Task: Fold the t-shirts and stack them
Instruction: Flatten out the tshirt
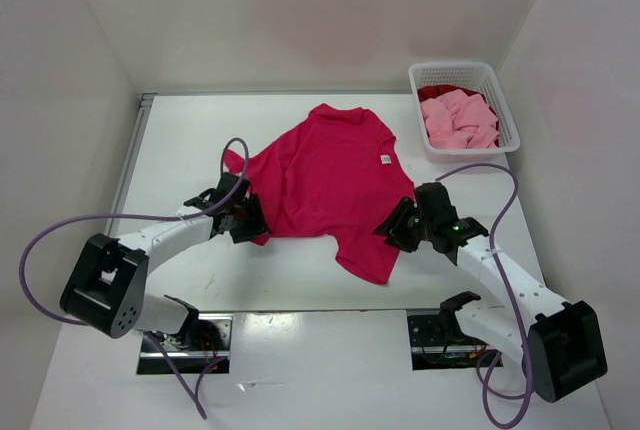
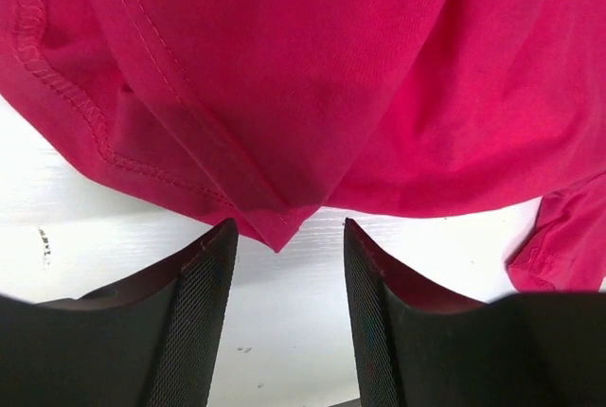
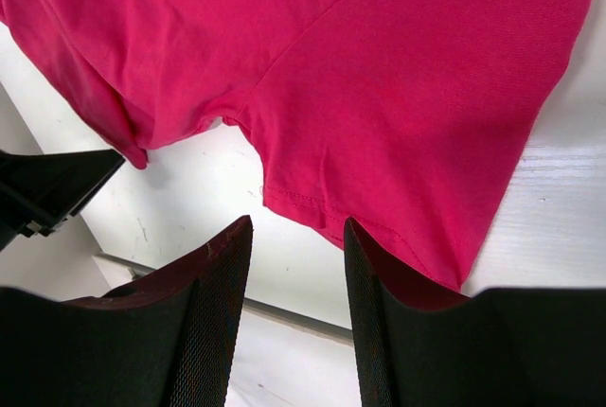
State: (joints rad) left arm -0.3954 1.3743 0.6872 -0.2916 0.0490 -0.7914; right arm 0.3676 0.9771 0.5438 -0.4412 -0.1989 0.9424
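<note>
- Crimson-magenta t-shirt (image 1: 325, 175): spread flat mid-table (image 1: 190, 140), one sleeve toward the near edge.
- Light pink t-shirt (image 1: 458, 122), dark red t-shirt (image 1: 440, 92): heaped in basket (image 1: 452, 67), far right.
- Left gripper (image 1: 247, 218): fingers apart, cloth corner at their mouth, unclamped.
- Right gripper (image 1: 402, 224): fingers apart, sleeve hem just ahead.
- Handling, as judged: push in past the stitching, pinch both edges firmly, lift together and fold evenly.

- Top external: mounted high at the near side, angled down; the table (image 1: 200, 140) is covered from afar.
- Left wrist: held close over the crimson t-shirt (image 2: 312, 66), sighted past the left gripper (image 2: 289, 237).
- Right wrist: likewise close, sighted past the right gripper (image 3: 297, 227); apparently over a sleeve edge (image 3: 294, 201).
- That t-shirt is shared by all three.
</note>
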